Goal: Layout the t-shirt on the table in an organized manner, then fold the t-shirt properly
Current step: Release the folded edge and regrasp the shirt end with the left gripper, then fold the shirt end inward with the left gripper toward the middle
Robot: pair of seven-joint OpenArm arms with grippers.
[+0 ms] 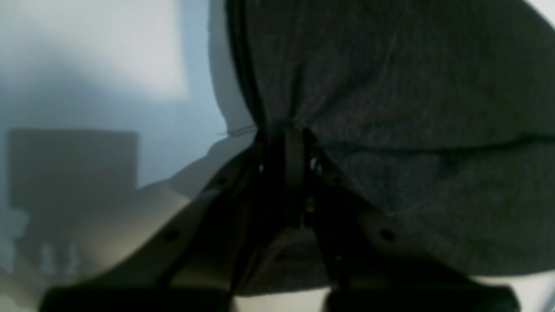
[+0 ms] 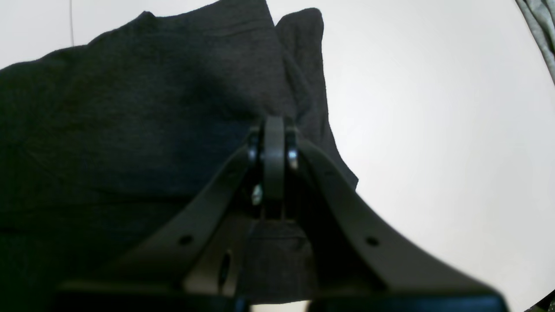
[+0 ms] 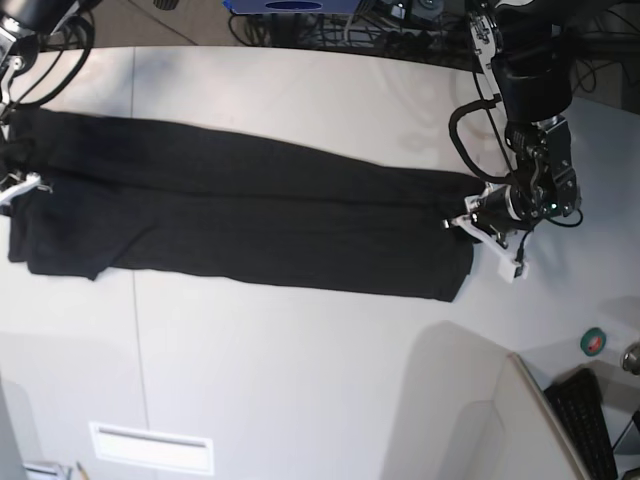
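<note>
Dark jaws of the left gripper fill the near edge of the left wrist view, clamped on a puckered edge of the t-shirt, whose cloth gathers in creases toward the pinch. Across the scene, the right gripper is likewise clenched on black fabric, with bare table to its right. From the base view, each arm holds one end of the garment: the left gripper at the right end, the right gripper at the far left edge of the frame. Between them the t-shirt lies stretched into a long, narrow band, apparently doubled lengthwise, flat on the off-white table. Judging by that shape, the layout and a first lengthwise fold look finished; the crosswise folds into a compact packet seem to remain.
</note>
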